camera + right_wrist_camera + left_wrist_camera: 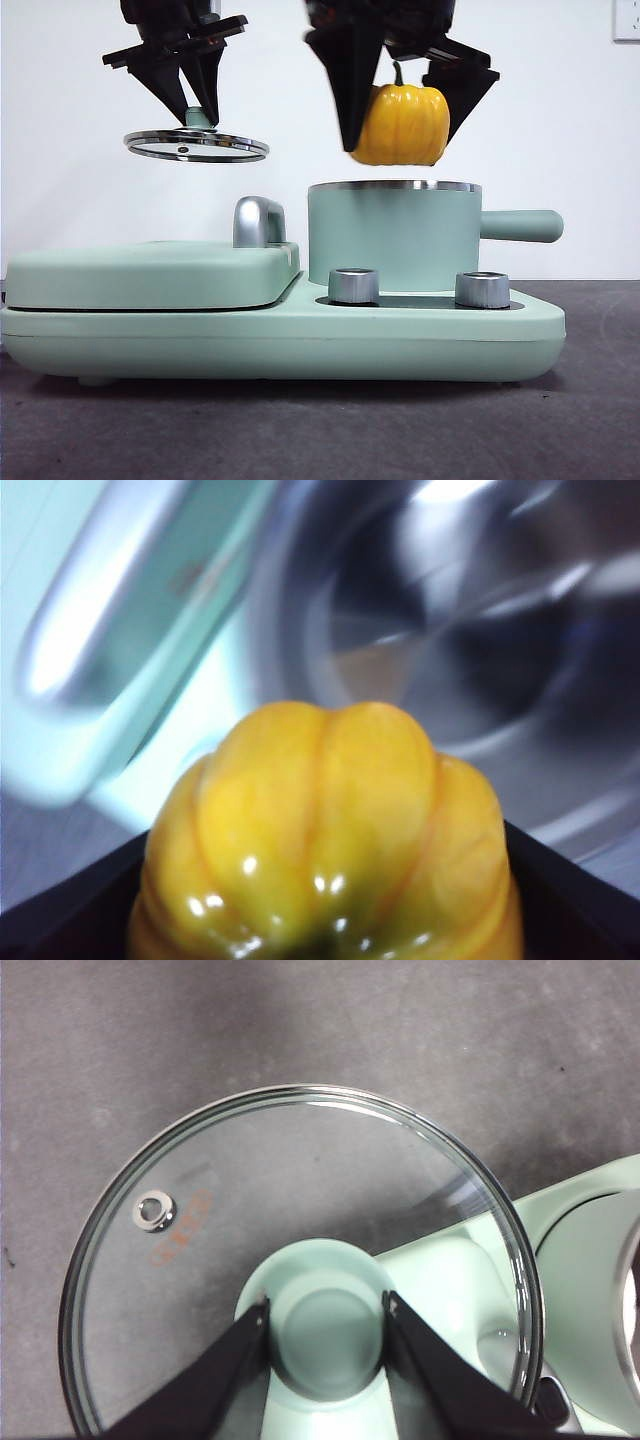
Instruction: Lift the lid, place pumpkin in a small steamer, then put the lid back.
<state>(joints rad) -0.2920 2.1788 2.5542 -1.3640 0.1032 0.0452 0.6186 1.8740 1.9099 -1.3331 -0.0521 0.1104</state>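
My left gripper (197, 112) is shut on the mint-green knob (326, 1330) of the lid (196, 146), a round glass disc with a steel rim (120, 1190), held level in the air up left, above the flat cover. My right gripper (405, 125) is shut on the glossy yellow-orange pumpkin (402, 124) and holds it just above the open small steamer (392, 238), slightly right of centre. In the right wrist view the pumpkin (330, 830) fills the foreground, with the pot's shiny steel inside (470, 630) blurred behind it.
The steamer stands on a wide mint-green base (280, 335) with two silver knobs (353, 285). A large flat mint-green cover (150, 272) with a chrome handle (258, 221) lies at the left. The pot's side handle (520, 226) points right. Dark grey table (320, 430).
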